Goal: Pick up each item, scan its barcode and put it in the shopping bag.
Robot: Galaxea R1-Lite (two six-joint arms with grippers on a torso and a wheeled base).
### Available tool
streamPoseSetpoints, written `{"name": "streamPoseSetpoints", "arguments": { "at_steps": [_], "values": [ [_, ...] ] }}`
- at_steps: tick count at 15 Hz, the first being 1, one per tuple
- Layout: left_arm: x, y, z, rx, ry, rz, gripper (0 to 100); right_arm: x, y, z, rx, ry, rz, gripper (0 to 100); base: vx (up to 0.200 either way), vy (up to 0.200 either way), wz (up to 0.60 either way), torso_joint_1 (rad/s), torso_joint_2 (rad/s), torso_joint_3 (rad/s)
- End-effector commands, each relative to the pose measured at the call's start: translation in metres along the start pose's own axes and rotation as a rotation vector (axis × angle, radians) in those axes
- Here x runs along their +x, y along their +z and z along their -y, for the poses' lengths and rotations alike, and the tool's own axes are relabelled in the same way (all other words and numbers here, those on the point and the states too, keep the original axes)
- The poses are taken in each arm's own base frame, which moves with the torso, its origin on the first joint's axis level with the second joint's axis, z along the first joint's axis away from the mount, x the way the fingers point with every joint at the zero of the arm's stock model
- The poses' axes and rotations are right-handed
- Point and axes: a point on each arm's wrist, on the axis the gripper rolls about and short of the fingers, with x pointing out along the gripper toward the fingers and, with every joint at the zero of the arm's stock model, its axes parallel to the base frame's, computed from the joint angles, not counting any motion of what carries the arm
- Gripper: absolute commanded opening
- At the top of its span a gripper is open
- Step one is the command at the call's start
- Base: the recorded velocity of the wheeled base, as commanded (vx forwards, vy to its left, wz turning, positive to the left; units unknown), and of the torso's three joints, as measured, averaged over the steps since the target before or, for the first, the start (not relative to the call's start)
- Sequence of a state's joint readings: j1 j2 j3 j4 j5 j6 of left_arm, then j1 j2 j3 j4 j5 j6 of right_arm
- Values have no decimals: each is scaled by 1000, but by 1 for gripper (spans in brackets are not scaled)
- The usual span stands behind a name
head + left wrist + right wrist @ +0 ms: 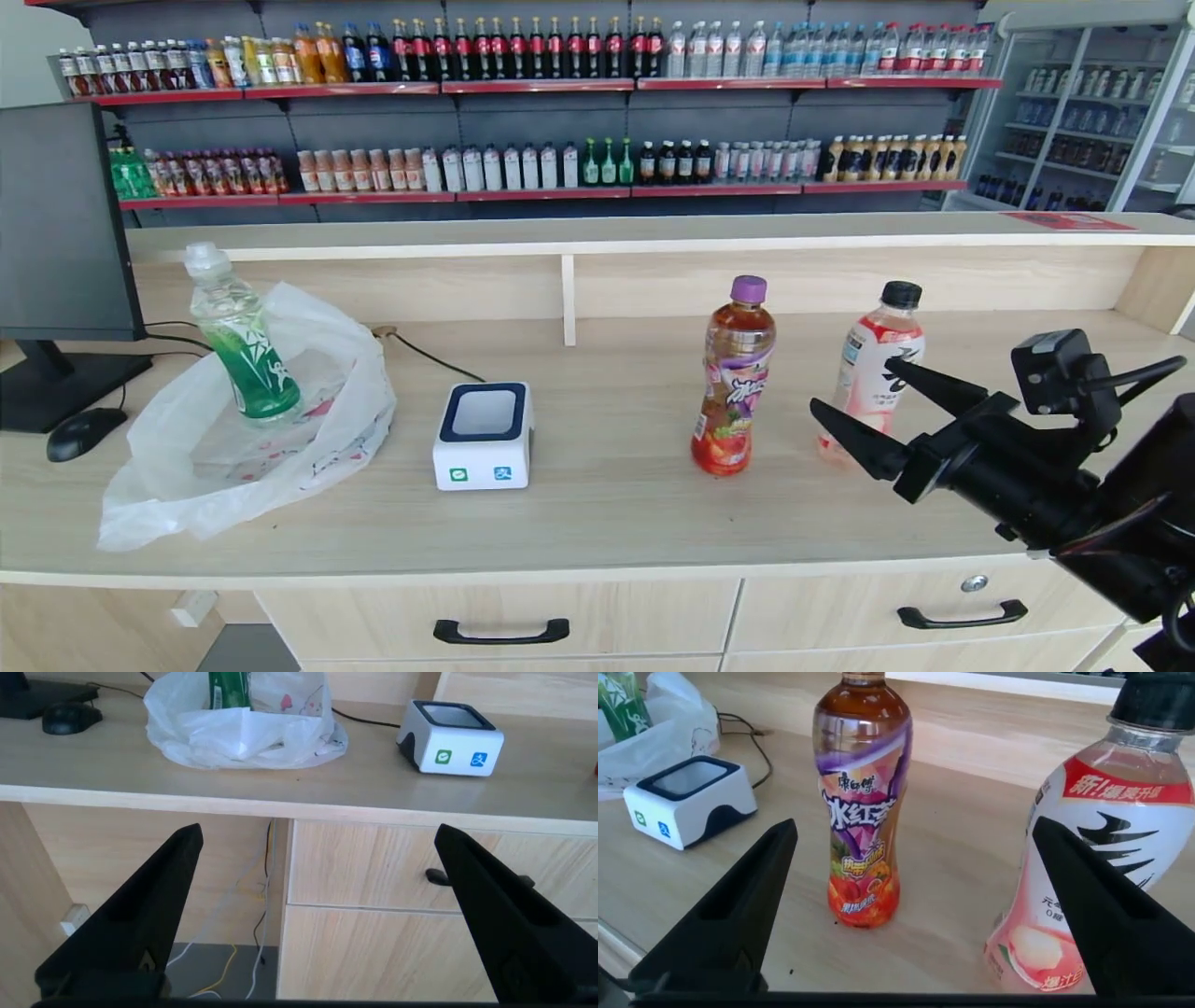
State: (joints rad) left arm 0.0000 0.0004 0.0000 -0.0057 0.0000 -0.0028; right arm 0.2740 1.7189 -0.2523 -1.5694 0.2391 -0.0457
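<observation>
The green bottle [245, 341] stands in the shopping bag [168, 495]; the purple-capped bottle [734, 378] and black-capped bottle [878, 355] await pickup, with the right gripper [852, 385] open and empty.

Three bottles [735, 383] on the counter [607, 509], one shopping bag [177, 476], one scanner [483, 436].

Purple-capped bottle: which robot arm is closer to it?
Right. The right gripper, jaws open, hovers just right of the purple-capped bottle; the left gripper hangs below the counter edge, facing the drawers.
</observation>
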Motion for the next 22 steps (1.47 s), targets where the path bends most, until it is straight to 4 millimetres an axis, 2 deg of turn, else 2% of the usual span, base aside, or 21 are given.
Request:
{"name": "streamPoseSetpoints", "arguments": {
  "at_steps": [1,7,11,13,16,19,22],
  "values": [
    [0,0,0,0,0,1,100,3,-2,-2,2,12,-4,100,0,0,0,0,0,0],
    [0,0,0,0,0,1,100,1,-9,-29,24,120,-42,100,0,0,0,0,0,0],
    [0,0,0,0,0,1,100,-9,6,-35,84,141,9,100,0,0,0,0,0,0],
    [0,0,0,0,0,1,100,-5,9,-41,87,170,25,100,0,0,0,0,0,0],
    [0,0,0,0,0,1,100,-4,12,-37,86,165,40,100,0,0,0,0,0,0],
    [0,0,0,0,0,1,100,6,20,-53,106,233,80,100,0,0,0,0,0,0],
    [0,0,0,0,0,1,100,9,12,-45,-9,142,60,100,0,0,0,0,0,0]
  ]
}}
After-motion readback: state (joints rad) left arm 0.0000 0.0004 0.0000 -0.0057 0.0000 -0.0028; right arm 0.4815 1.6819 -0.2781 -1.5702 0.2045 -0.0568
